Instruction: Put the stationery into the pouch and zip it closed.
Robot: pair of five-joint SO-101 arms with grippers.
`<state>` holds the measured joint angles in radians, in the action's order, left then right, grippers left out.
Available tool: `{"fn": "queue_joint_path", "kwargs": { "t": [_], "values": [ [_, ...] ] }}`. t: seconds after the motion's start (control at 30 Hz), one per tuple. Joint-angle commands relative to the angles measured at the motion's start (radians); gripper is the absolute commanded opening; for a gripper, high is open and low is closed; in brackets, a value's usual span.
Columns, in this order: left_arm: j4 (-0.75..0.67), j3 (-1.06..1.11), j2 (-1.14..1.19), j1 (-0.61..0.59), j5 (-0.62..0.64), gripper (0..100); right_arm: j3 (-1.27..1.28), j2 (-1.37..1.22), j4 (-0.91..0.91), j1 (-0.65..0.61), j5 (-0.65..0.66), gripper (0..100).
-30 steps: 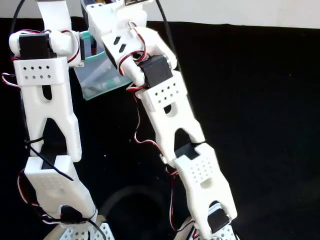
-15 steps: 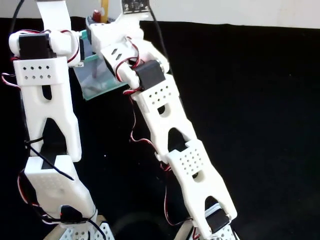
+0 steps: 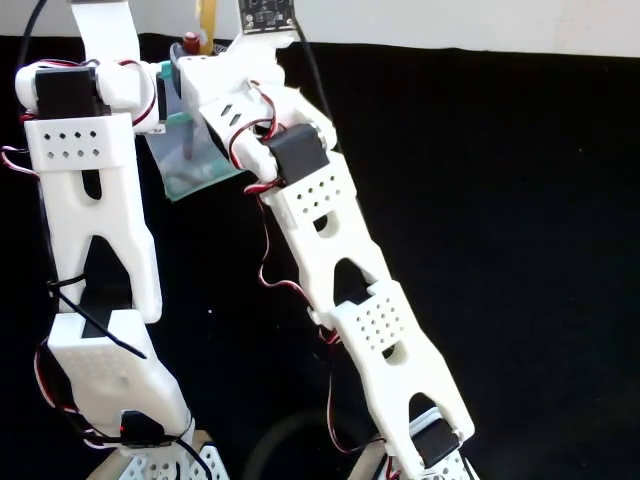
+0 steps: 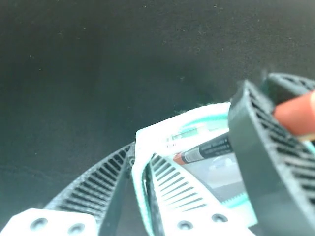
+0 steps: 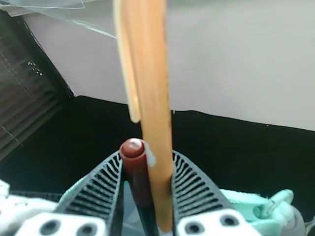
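The teal-edged clear pouch (image 3: 198,168) was at the far side of the bench (image 3: 500,200), its rim clamped in the left pincer (image 4: 140,150), with the right pincer (image 5: 146,177) at its mouth closed on an upright orange pen (image 5: 147,98) and red-capped marker (image 5: 133,150).

A black table (image 3: 520,250) meets a pale wall (image 3: 480,25).

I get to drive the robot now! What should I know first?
Left gripper: shut on the rim of the pouch, holding it up.
Right gripper: shut on an orange pen and a red pen, both upright over the pouch.
Done: the pouch is open and the red pen's lower end seems to be inside it.
Left: drop both pens in, then zip the pouch closed.
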<state>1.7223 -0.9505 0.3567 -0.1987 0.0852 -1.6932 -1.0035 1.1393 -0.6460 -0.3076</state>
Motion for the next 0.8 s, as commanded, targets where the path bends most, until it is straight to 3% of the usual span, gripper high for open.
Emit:
{"fn": "queue_joint_path", "kwargs": {
  "t": [0.0, 0.2, 0.77],
  "values": [
    [-0.006, -0.001, 0.004, -0.015, 0.008, 1, -0.062, -0.012, 0.051, -0.031, -0.003, 2.1],
    [-0.006, -0.001, 0.004, -0.015, 0.008, 1, -0.064, 0.024, 0.133, -0.048, -0.002, 23.7],
    [-0.006, -0.001, 0.004, -0.015, 0.008, 1, -0.064, 0.323, 0.137, -0.042, 0.014, 23.4]
  ]
}}
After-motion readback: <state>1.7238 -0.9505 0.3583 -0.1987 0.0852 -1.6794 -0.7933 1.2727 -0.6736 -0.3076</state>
